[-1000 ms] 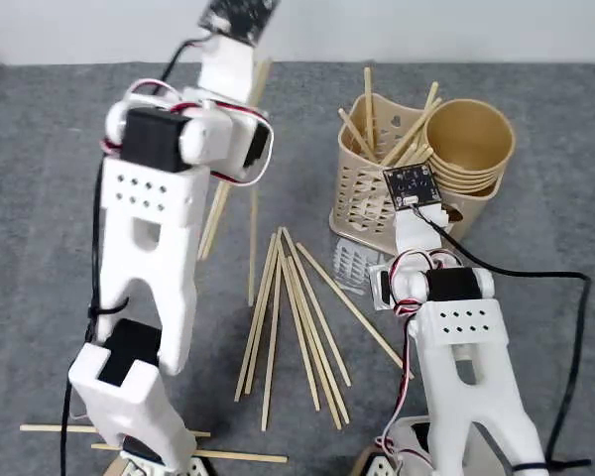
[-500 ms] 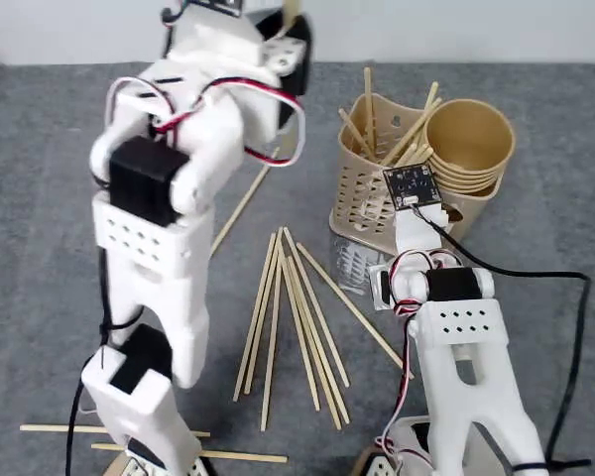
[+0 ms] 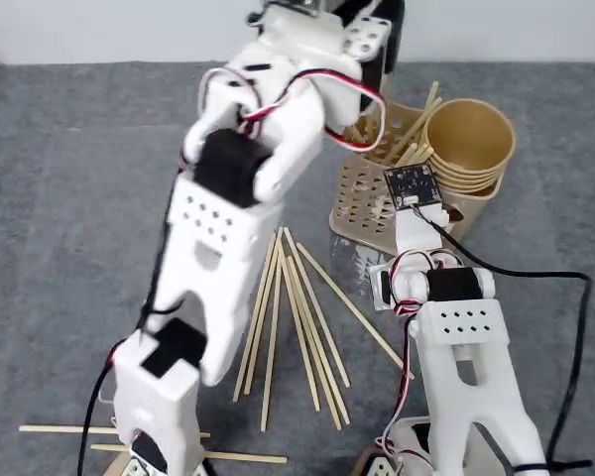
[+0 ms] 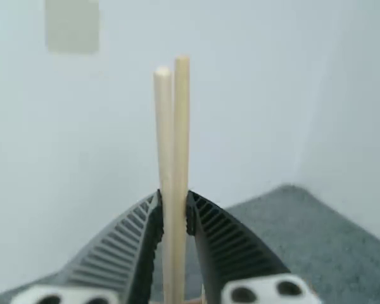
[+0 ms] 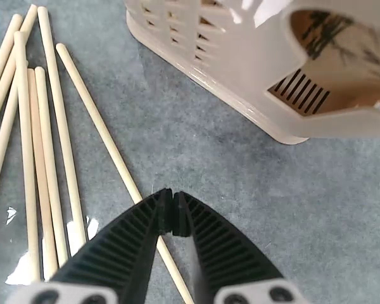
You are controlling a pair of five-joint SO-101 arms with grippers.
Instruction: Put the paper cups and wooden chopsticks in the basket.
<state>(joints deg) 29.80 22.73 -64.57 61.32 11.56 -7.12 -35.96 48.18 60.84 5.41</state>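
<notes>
My left gripper (image 4: 174, 197) is shut on two wooden chopsticks (image 4: 173, 126) that stick straight out past its fingertips. In the high view the left arm (image 3: 278, 129) stretches to the back of the table, its wrist over the beige basket (image 3: 362, 193). The basket holds several chopsticks and a stack of paper cups (image 3: 471, 139). More chopsticks (image 3: 288, 317) lie fanned on the grey mat in front of the basket. My right gripper (image 5: 172, 212) is shut on nothing, low over the mat beside the basket (image 5: 240, 63), above one loose chopstick (image 5: 101, 133).
Two chopsticks (image 3: 79, 429) lie crosswise by the left arm's base at the front edge. The right arm (image 3: 446, 317) stands just in front of the basket. Open grey mat spreads at the left and far right.
The left arm has swung from the back left of the table rightward to above the basket, carrying the chopsticks. The right arm has not moved.
</notes>
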